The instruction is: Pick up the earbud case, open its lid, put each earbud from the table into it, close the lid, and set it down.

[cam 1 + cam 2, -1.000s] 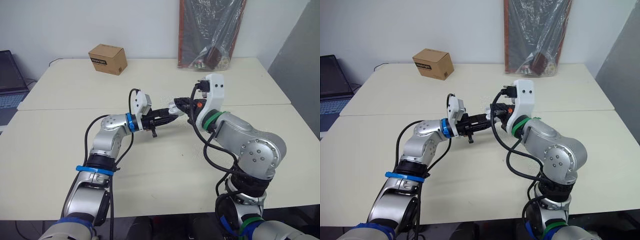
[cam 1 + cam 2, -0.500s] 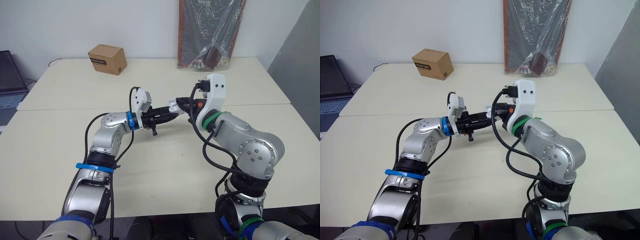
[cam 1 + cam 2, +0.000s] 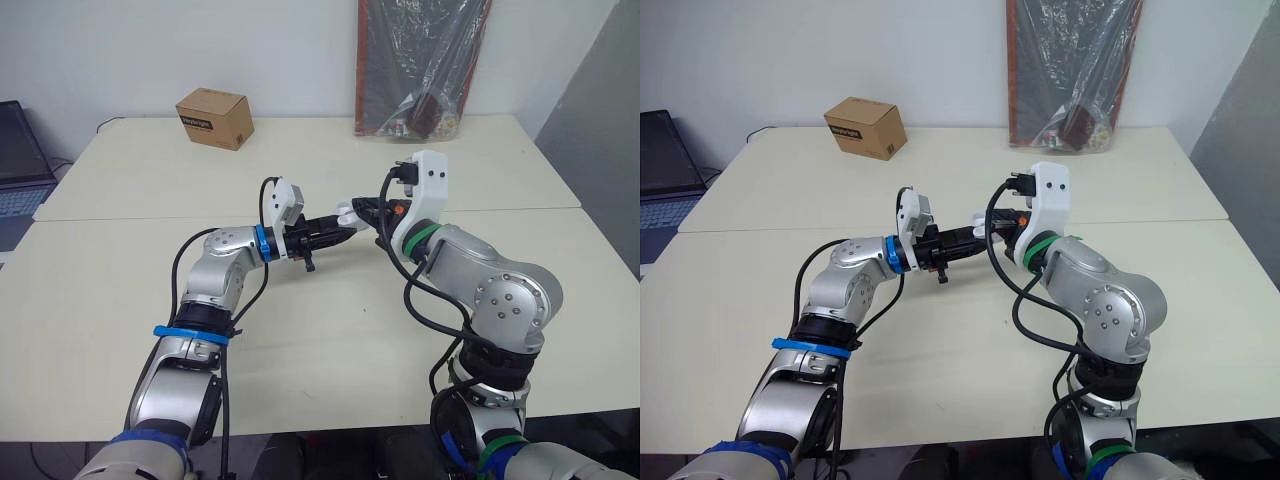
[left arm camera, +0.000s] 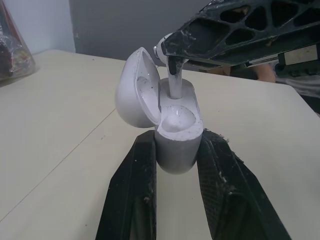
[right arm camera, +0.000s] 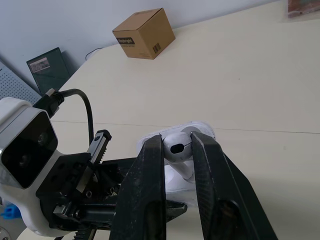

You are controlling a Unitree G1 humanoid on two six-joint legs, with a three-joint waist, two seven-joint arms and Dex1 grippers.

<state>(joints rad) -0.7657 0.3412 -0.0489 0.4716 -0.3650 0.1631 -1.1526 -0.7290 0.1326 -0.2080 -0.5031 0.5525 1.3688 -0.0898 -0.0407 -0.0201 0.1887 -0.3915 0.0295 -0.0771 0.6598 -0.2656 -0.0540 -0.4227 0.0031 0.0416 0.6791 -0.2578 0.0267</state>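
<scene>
The left gripper [image 4: 178, 142] was clamped on the earbud case [image 4: 175, 117], held upright above the table [image 3: 330, 330] with its lid [image 4: 134, 87] swung open, so that the right gripper [image 5: 177, 144], pinching an earbud [image 4: 173, 80], could seat the stem in a well.

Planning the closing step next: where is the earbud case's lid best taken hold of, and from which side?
Probably the lid at its free rim, farthest from the hinge, coming from its domed outer side: it stands swung open beside the cavity, and the left gripper clamps the earbud case low down.
</scene>
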